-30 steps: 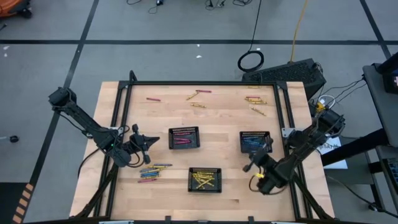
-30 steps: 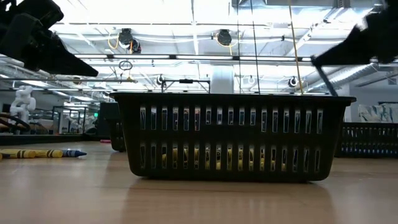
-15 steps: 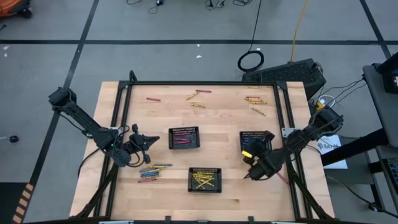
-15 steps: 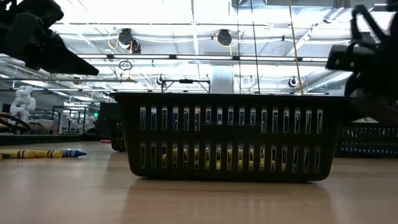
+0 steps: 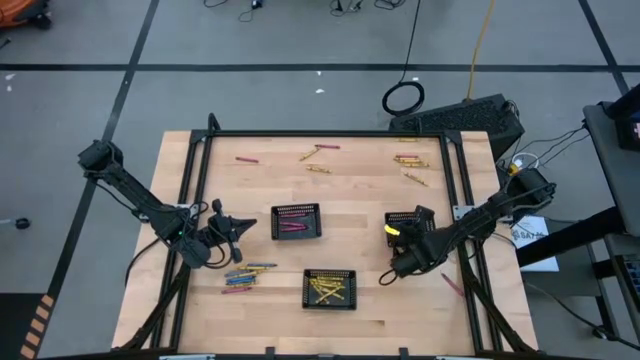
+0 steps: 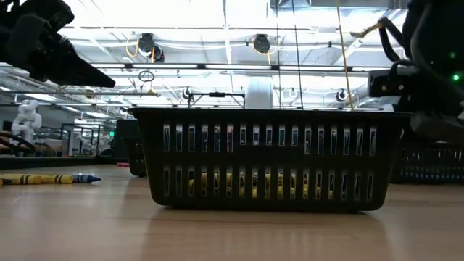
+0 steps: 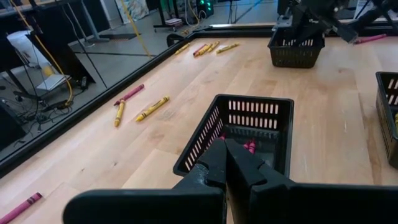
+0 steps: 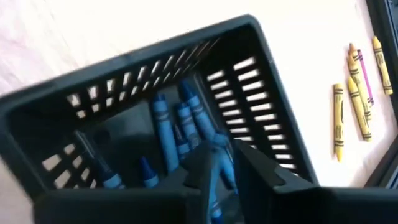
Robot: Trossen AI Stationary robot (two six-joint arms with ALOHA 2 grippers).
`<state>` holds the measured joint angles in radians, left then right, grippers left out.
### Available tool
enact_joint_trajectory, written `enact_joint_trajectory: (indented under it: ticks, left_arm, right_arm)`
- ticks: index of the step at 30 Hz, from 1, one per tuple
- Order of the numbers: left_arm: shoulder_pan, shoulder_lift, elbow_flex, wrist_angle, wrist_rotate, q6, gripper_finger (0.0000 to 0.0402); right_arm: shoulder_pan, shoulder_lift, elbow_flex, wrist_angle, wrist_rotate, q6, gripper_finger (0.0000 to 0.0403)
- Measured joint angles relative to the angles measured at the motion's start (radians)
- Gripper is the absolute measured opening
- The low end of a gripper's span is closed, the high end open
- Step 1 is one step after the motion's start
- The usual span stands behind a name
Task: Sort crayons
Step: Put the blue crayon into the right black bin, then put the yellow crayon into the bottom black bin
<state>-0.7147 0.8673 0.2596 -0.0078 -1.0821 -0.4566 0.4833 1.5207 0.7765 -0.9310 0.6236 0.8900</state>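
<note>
- Trays, three: pink tray (image 5: 296,221) and yellow tray (image 5: 329,287) part filled; blue tray (image 8: 168,130) directly under the right gripper (image 8: 221,163).
- Right gripper: fingers slightly parted over the blue crayons (image 8: 186,127); held crayon: cannot tell.
- Left gripper (image 7: 226,155): pressed together, empty, facing the pink tray.
- Unsorted: loose crayons (image 5: 243,274) below the left gripper, more (image 5: 411,164) along the far edge; sorting judged unfinished.

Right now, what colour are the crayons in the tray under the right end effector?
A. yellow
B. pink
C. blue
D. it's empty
C: the right wrist view looks straight down into the tray and shows only blue crayons lying on its floor, just past the right end effector; the yellow ones lie outside it on the table.
</note>
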Motion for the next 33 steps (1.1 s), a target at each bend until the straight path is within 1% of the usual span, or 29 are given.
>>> enact_joint_trajectory:
  ticks: [7,10,12,14,16,18,20,21,23,26,28,30,31,33]
  left_arm:
    - [0.0,0.0,0.0,0.0,0.0,-0.001,0.0]
    - [0.0,0.0,0.0,0.008,0.0,-0.001,0.0]
    - [0.0,0.0,0.0,0.043,0.0,0.023,0.0]
    - [0.0,0.0,0.0,0.112,-0.001,0.079,0.0]
    - [0.0,0.0,0.0,0.216,-0.001,0.166,0.0]
    - [0.0,0.0,0.0,0.329,0.016,0.262,0.0]
    - [0.0,0.003,0.0,0.429,0.083,0.359,0.0]
    - [0.0,0.009,0.0,0.476,0.131,0.406,0.0]
    - [0.0,0.029,0.0,0.571,0.237,0.492,0.0]
    - [0.011,0.088,0.0,0.743,0.408,0.599,0.0]
    - [0.026,0.14,0.0,0.858,0.504,0.637,0.0]
    - [0.042,0.196,0.001,0.958,0.557,0.644,0.0]
    - [0.047,0.225,0.004,0.989,0.566,0.633,0.0]
    - [0.055,0.275,0.026,0.984,0.569,0.597,0.0]
  right_arm:
    - [-0.006,-0.117,0.0,0.007,0.016,-0.02,0.0127]
    - [-0.005,-0.161,0.0,0.066,0.075,0.014,0.0141]
    - [0.0,-0.182,0.0,0.16,0.147,0.019,0.0144]
    - [0.007,-0.188,0.0,0.304,0.231,-0.027,0.0145]
    - [0.015,-0.182,0.0,0.485,0.302,-0.118,0.0144]
    - [0.017,-0.157,0.0,0.7,0.335,-0.248,0.0143]
    - [0.022,-0.116,0.0,0.914,0.34,-0.375,0.0143]
    - [0.023,-0.09,0.0,1.021,0.337,-0.437,0.0143]
    - [0.024,-0.023,0.0,1.248,0.292,-0.572,0.0142]
    - [0.026,0.085,0.0,1.533,0.174,-0.764,0.0142]
    - [0.03,0.143,0.0,1.691,0.127,-0.864,0.0142]
    - [0.038,0.176,0.0,1.796,0.108,-0.941,0.0142]
    - [0.043,0.181,0.0,1.824,0.108,-0.975,0.0142]
    - [0.054,0.173,0.0,1.847,0.109,-1.021,0.0142]
